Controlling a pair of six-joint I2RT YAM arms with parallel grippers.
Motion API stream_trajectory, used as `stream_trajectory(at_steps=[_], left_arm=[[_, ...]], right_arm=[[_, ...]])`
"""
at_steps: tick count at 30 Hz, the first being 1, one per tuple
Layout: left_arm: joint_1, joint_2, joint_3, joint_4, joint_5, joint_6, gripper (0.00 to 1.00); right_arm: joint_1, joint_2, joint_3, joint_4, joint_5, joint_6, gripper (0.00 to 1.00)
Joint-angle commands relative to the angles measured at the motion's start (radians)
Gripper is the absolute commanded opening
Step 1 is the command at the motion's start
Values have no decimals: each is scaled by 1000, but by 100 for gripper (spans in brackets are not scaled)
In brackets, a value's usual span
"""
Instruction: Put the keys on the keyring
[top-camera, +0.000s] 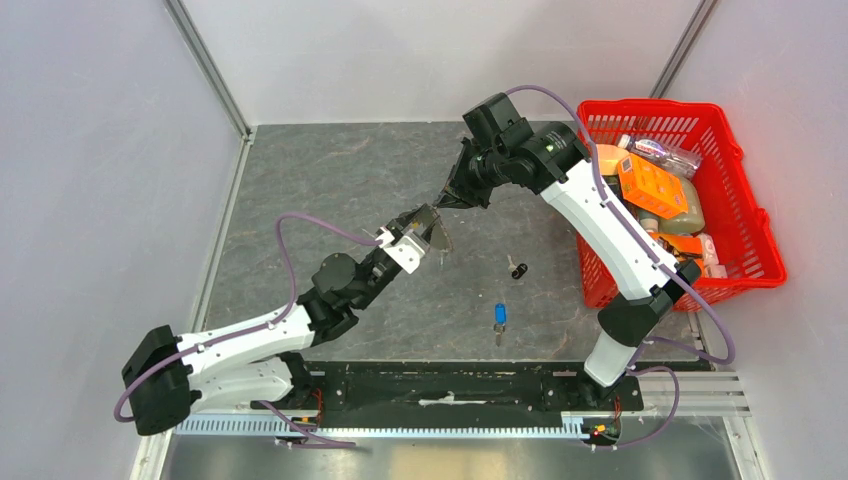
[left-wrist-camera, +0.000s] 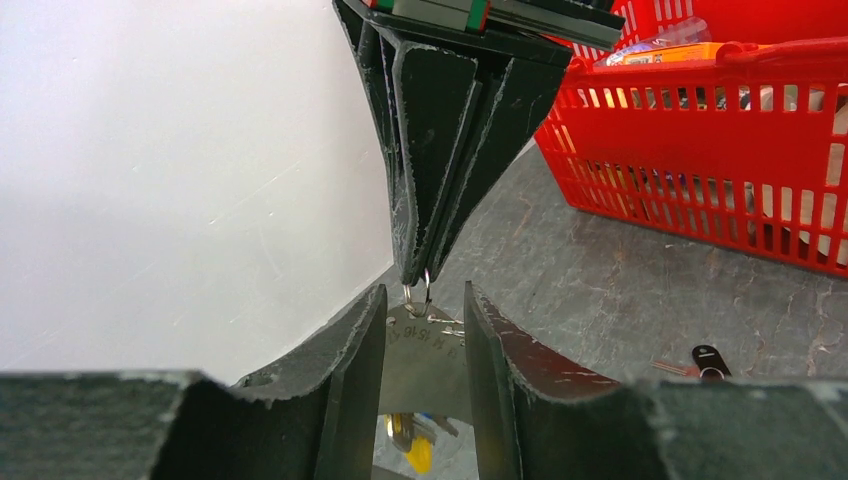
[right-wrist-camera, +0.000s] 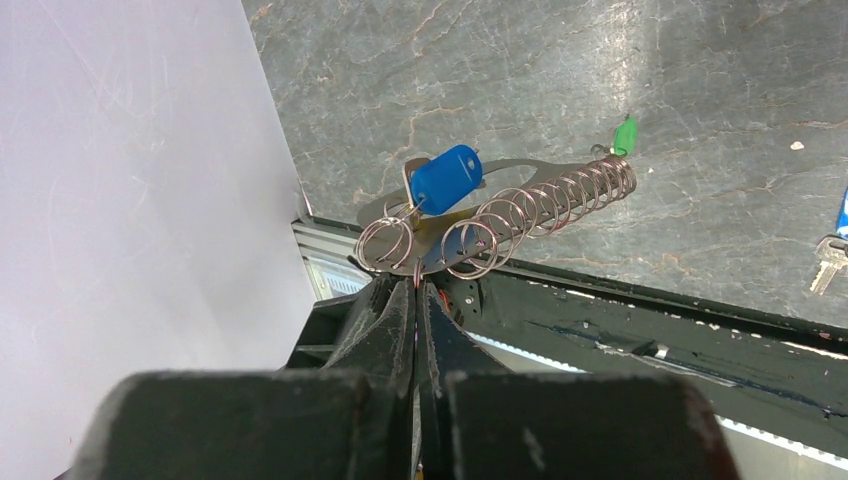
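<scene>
Hanging above the surface (top-camera: 350, 180) between both arms, the keyring (right-wrist-camera: 440, 245) points its coil (right-wrist-camera: 560, 195) from the right pincer (right-wrist-camera: 416, 290), pressed together on one wire ring (left-wrist-camera: 409, 297), toward the green tag (right-wrist-camera: 624, 135), while the left pincer (left-wrist-camera: 425, 300) flanks its flat plate (left-wrist-camera: 425, 350), grip unclear.

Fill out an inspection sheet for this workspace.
Surface: grey stone-look table, two keys loose.
Job's things: keyring held aloft, blue-capped key at it, yellow-capped key hanging beneath; black-capped key and second blue-capped key on the table.
Clutter: red basket of packages, right side.
Grippers: right gripper shut on a keyring loop; left gripper jaws flank its plate, grip unclear.
Cables: purple cable along each arm.
Surroundings: pale walls.
</scene>
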Motion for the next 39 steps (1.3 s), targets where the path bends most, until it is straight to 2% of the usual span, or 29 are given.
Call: stream_trajectory(at_steps=[1,9,13,19,22,34,37,39], left_arm=[[-4,29,16,73,-18,37,41],[-4,47,22,92,-26,43,37],[-4,54,26,101,-39,48,27],[-3,79,33,126,-56,65,17],[-4,86,39,138,-64,69,2],[-4,-19,40,61,-49,15,2],[-4,-34,37,54,-52,9,2],[-4,-45,33,53,-51,2,2]], right_arm=[[0,-5,48,12,-18,1,0],[1,-8,46,12,-23,1,0],[1,-10,43,14,-27,1,0],[1,-23,20,22,-31,2,0],[2,-29,10,24,-36,2,0],[1,-94,-68,73,-56,-6,0],[1,-112,-81,73,-58,-13,13],[1,-125,-93,72,-56,-17,16]])
